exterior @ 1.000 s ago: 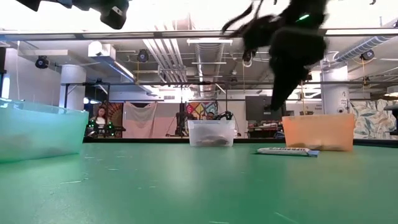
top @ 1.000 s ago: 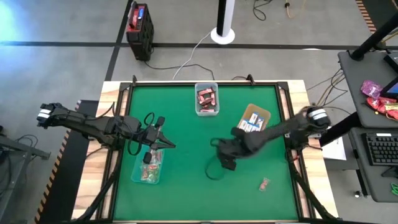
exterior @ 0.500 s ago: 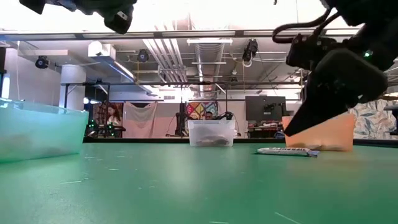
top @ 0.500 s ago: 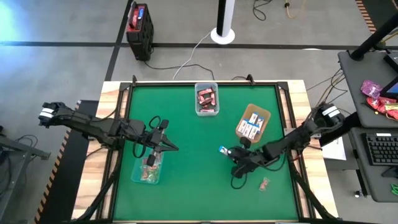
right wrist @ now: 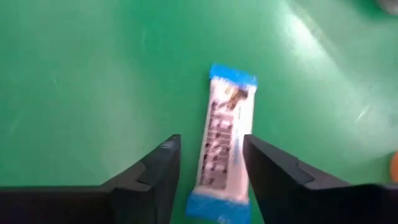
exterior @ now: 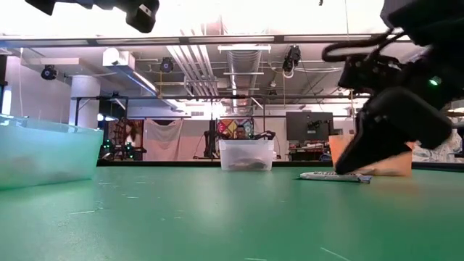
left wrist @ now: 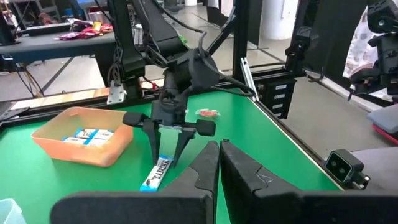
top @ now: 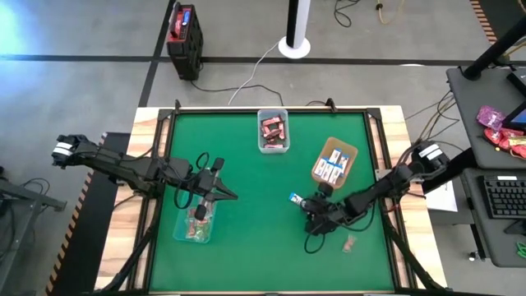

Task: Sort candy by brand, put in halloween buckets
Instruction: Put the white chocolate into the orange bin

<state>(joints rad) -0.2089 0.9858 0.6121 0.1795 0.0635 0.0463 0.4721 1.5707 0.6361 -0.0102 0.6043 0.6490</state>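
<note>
From above, I see a blue-and-white candy (top: 293,198) lying flat right of the table's middle, the right gripper (top: 311,215) over it. My brown tray (top: 334,161) holds blue-and-white pieces, the clear tub (top: 273,130) red ones. Through the right wrist, the bar (right wrist: 224,140) runs lengthwise between released fingers. The left gripper (left wrist: 219,163) is clenched, empty.

counter (top: 246,177): green mat in a black frame, pale wood showing along both sides
black-and-red box (top: 184,33): on the grey floor beyond the counter's far left corner, a cable trailing from it
white post (top: 296,25): stands on a round base on the floor, beyond the counter's far edge
keyboard (top: 501,197): black, on a dark desk (top: 485,123) to the right of the counter
pink wrappers (top: 496,123): loose heap on that desk, near its far end
room behind: ceiling pipes, hanging lamps and a monitor (exterior: 299,129) in the low view
</note>
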